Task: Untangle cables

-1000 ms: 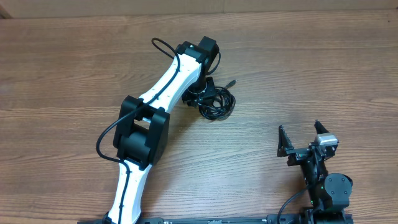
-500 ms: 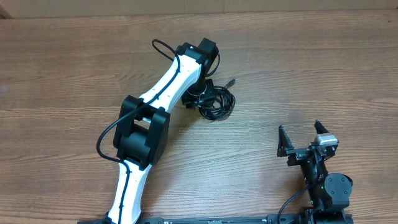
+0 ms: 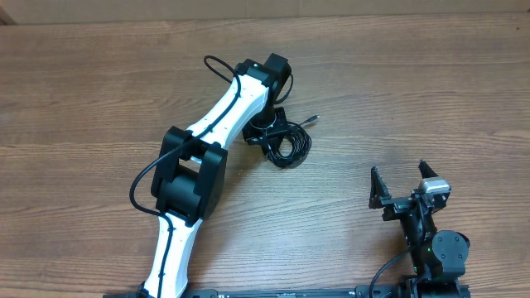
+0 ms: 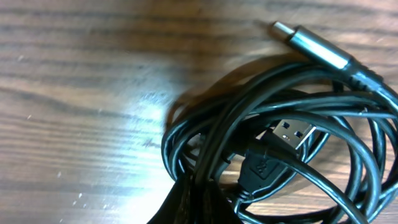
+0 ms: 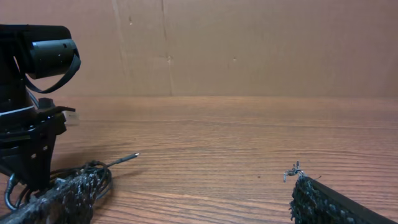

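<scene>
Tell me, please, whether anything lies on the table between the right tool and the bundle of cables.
Nothing visible does. Only bare table lies between the open right tool and the cables. The right wrist view shows the same unbroken stretch of wood up to them.

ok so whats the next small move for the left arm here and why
Probably raise the left tool a little. It looks shut on the edge of the cables, a tight coil lying on the table with one plug poking out. Lifting might let loops sag apart, and the open right tool, parked far off, could then reach in.
</scene>
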You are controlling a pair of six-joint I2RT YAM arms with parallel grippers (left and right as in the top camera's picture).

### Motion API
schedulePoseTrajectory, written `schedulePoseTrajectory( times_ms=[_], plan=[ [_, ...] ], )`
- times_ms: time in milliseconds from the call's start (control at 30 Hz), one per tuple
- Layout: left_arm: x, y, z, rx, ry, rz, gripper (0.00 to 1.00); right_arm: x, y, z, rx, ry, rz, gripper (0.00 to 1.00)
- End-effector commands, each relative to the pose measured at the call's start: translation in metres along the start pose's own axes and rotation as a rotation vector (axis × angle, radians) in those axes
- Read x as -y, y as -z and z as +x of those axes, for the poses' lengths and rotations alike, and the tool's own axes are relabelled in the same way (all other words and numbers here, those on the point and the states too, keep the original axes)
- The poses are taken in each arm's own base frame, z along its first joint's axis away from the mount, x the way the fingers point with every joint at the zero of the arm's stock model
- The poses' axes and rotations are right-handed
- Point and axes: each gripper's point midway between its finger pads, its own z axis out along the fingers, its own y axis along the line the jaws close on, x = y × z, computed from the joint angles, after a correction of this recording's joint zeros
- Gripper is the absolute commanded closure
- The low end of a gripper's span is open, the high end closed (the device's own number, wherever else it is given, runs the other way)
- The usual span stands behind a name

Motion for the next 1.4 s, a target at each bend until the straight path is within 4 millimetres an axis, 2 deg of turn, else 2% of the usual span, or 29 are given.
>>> schedulePoseTrajectory(
  times_ms=[0, 67, 167, 200, 333, 400, 467, 500, 633, 667, 733, 767, 800, 833, 867, 933, 967, 1067, 1100, 1133, 1200, 1267, 1333, 1367],
  plan=[
    [-0.005, 0.011, -0.009, 0.004, 0.002, -0.009, 0.96, 0.000, -0.001, 0.004, -0.006, 0.004, 0.003, 0.00],
    [-0.007, 0.030, -0.013, 0.018, 0.012, -0.010, 0.96, 0.000, -0.001, 0.004, -0.006, 0.004, 0.003, 0.00],
    [-0.011, 0.070, -0.021, 0.085, 0.020, -0.024, 0.96, 0.000, -0.001, 0.004, -0.006, 0.004, 0.003, 0.00],
    [-0.014, 0.095, -0.024, 0.133, 0.022, -0.029, 0.96, 0.000, -0.001, 0.004, -0.006, 0.004, 0.003, 0.00],
    [-0.025, 0.157, -0.023, 0.276, 0.052, -0.051, 0.96, 0.000, -0.001, 0.004, -0.006, 0.004, 0.004, 0.00],
    [-0.031, 0.181, -0.018, 0.338, 0.080, -0.062, 0.96, 0.000, -0.001, 0.004, -0.006, 0.004, 0.003, 0.00],
    [-0.029, 0.193, -0.013, 0.359, 0.073, -0.037, 0.96, 0.000, -0.001, 0.004, -0.006, 0.004, 0.003, 0.00],
    [-0.023, 0.194, -0.009, 0.345, 0.049, -0.001, 0.96, 0.000, -0.001, 0.004, -0.006, 0.004, 0.003, 0.00],
    [0.028, 0.193, 0.017, 0.196, -0.269, 0.269, 0.96, 0.000, -0.001, 0.004, -0.006, 0.004, 0.003, 0.00],
    [0.034, 0.194, 0.020, 0.176, -0.307, 0.313, 0.96, 0.000, -0.001, 0.004, -0.006, 0.004, 0.003, 0.00],
    [0.019, 0.191, 0.009, 0.203, -0.251, 0.247, 0.96, 0.000, -0.001, 0.004, -0.006, 0.004, 0.003, 0.00],
    [0.000, 0.189, -0.003, 0.246, -0.157, 0.149, 0.96, 0.000, -0.001, 0.004, -0.006, 0.004, 0.003, 0.00],
    [-0.028, 0.189, -0.012, 0.297, -0.030, 0.018, 0.96, 0.000, -0.001, 0.004, -0.006, 0.004, 0.003, 0.00],
    [-0.052, 0.191, -0.015, 0.337, 0.091, -0.098, 0.96, 0.000, -0.001, 0.004, -0.006, 0.004, 0.003, 0.00],
    [-0.062, 0.193, -0.018, 0.365, 0.143, -0.145, 0.96, 0.000, -0.001, 0.004, -0.006, 0.004, 0.003, 0.00],
    [-0.049, 0.188, -0.011, 0.308, 0.094, -0.076, 0.96, 0.000, -0.001, 0.004, -0.006, 0.004, 0.003, 0.00],
    [-0.034, 0.186, -0.006, 0.267, 0.054, -0.001, 0.96, 0.000, -0.001, 0.004, -0.006, 0.004, 0.003, 0.00],
    [0.025, 0.192, 0.014, 0.159, -0.249, 0.310, 0.96, 0.000, -0.001, 0.004, -0.006, 0.004, 0.003, 0.00],
    [0.036, 0.196, 0.019, 0.145, -0.312, 0.378, 0.96, 0.000, -0.001, 0.004, -0.006, 0.004, 0.003, 0.00],
    [0.039, 0.197, 0.020, 0.142, -0.320, 0.396, 0.96, 0.000, -0.001, 0.004, -0.006, 0.004, 0.003, 0.00],
    [0.028, 0.194, 0.012, 0.167, -0.256, 0.330, 0.96, 0.000, -0.001, 0.004, -0.006, 0.004, 0.003, 0.00],
    [-0.004, 0.187, 0.000, 0.219, -0.088, 0.152, 0.96, 0.000, -0.001, 0.004, -0.006, 0.004, 0.003, 0.00],
    [-0.039, 0.185, -0.003, 0.265, 0.078, -0.027, 0.96, 0.000, -0.001, 0.004, -0.006, 0.004, 0.004, 0.00],
    [-0.043, 0.185, -0.005, 0.281, 0.088, -0.055, 0.96, 0.000, -0.001, 0.004, -0.006, 0.004, 0.003, 0.00]
  ],
)
